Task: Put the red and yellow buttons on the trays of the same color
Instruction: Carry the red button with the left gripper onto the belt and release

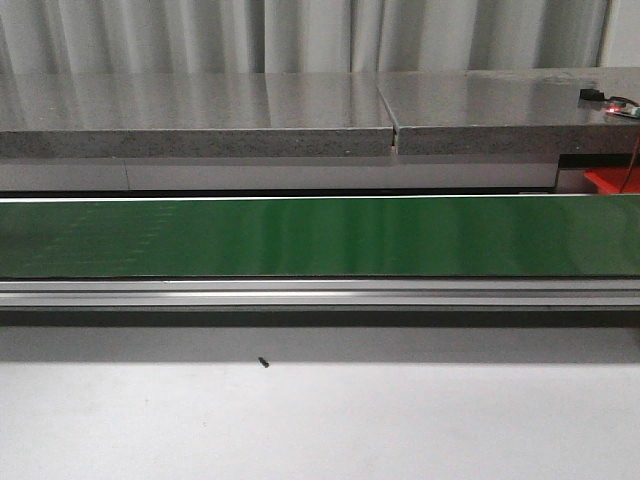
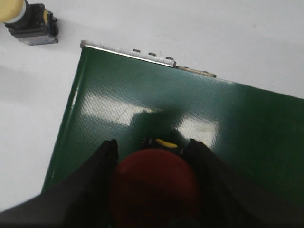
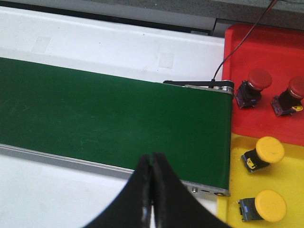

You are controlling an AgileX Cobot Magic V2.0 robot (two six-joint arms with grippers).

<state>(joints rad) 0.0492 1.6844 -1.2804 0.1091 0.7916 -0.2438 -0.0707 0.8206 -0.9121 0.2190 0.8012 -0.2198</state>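
**Four buttons sorted, one red in hand, one yellow waiting**

In the right wrist view we count two red buttons (image 3: 254, 84) and (image 3: 290, 95) lying on the red tray (image 3: 266, 47), and two yellow buttons (image 3: 265, 153) and (image 3: 263, 206) on the yellow tray (image 3: 285, 175). Those four look matched by colour, so we judge that part done. The trays sit edge to edge just past the end of the green conveyor belt (image 3: 118, 118).

Our left gripper (image 2: 154, 156) is clenched on another red button (image 2: 154, 187), which it holds over the belt near the belt's other end. A further yellow button (image 2: 26, 21) lies on its side on the white table (image 2: 213, 33), at about 10 o'clock from the gripper in the left wrist view and well apart from it. So at least two pieces are left: this red one has to reach the red tray, and the loose yellow one has to be picked up.

Our right gripper (image 3: 152, 190) is pressed shut on nothing, hanging over the belt's near metal rail (image 3: 71, 160).

For room, the belt surface shows bare in the front view. We would mind the metal end bracket (image 2: 128, 51) and the dark cable (image 3: 237, 42) crossing the red tray near its 12 o'clock side.
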